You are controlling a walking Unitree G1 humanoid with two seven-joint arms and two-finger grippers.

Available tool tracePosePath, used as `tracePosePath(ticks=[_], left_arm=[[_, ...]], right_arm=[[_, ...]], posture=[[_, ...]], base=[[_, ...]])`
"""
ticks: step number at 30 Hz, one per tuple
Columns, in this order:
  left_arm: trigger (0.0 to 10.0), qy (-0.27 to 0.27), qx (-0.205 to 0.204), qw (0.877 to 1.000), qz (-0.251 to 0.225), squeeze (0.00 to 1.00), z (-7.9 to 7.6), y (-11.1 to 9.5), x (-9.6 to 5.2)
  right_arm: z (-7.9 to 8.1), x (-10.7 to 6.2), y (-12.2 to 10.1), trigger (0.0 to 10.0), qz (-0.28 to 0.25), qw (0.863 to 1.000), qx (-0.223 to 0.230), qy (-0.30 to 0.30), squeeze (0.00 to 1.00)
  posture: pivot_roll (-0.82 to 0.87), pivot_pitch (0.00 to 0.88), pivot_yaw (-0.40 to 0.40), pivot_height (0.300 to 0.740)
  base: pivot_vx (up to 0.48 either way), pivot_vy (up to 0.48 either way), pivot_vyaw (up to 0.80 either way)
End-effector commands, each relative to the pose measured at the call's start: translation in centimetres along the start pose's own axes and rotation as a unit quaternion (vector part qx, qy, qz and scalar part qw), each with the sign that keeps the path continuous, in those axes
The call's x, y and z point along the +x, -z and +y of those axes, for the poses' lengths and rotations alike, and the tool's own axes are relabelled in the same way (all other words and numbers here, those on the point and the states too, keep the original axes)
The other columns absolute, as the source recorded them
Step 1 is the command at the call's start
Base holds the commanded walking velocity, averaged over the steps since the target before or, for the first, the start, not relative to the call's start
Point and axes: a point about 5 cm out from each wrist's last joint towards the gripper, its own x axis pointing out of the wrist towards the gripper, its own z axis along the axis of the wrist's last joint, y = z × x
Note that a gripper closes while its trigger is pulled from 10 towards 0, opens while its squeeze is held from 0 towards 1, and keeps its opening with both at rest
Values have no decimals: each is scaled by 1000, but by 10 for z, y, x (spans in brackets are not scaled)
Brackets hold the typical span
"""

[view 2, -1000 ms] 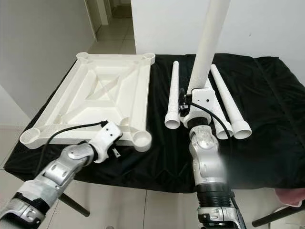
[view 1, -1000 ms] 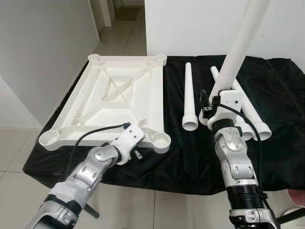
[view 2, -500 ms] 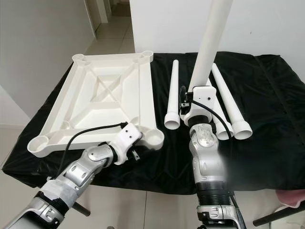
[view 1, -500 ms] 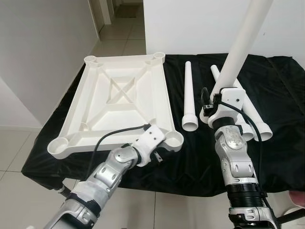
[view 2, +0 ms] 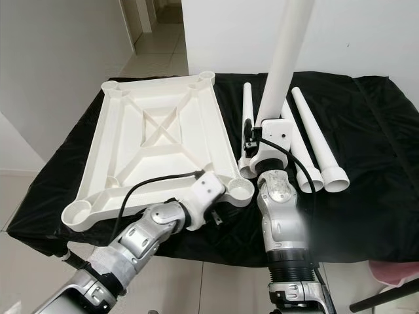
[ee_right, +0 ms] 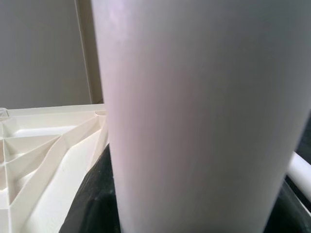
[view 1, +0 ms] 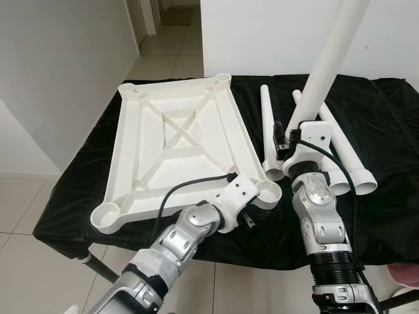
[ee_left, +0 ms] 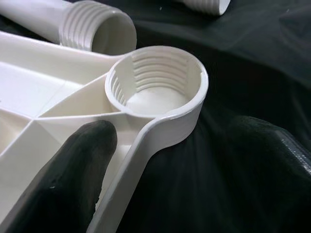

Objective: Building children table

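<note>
with the left pincer (ee_left: 160, 160) open around the top's rim by its socket (ee_left: 155, 82), the right pincer (view 2: 262, 140), holding the leg (view 2: 285, 59), should lower it squarely and twist.

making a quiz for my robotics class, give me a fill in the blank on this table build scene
1. The right pincer holds one white leg pointing ____.
2. The left pincer is open around the tabletop's rim beside a ____ corner socket.
3. The black cloth has ____ legs lying on it.

Missing words: up; threaded; three
</note>
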Motion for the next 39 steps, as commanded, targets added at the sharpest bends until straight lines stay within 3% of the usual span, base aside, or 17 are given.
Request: tracePosePath(ticks=[1,7,13,24,39], left_arm=[[10000,4,8,1000,0,0,-2,-2,3],[10000,0,8,1000,-2,0,0,-2,0],[10000,-14,14,1000,-6,0,14,2,-23],[10000,-49,20,999,-8,0,25,-2,-32],[10000,-93,-32,994,-54,0,36,-20,-44]], right_arm=[[5,2,-2,10000,-7,1000,4,-7,0],[5,1,-1,10000,-6,1000,5,-8,0],[3,-2,2,10000,1,1000,4,-9,0],[4,-2,5,10000,6,1000,6,-12,0],[7,2,9,10000,21,999,34,-19,0]], posture=[[-57,17,86,740],[-59,15,84,740],[-54,14,72,740],[-43,6,55,740],[-14,10,21,740]], base=[[0,0,0],[0,0,0],[0,0,0],[0,0,0],[0,0,0]])
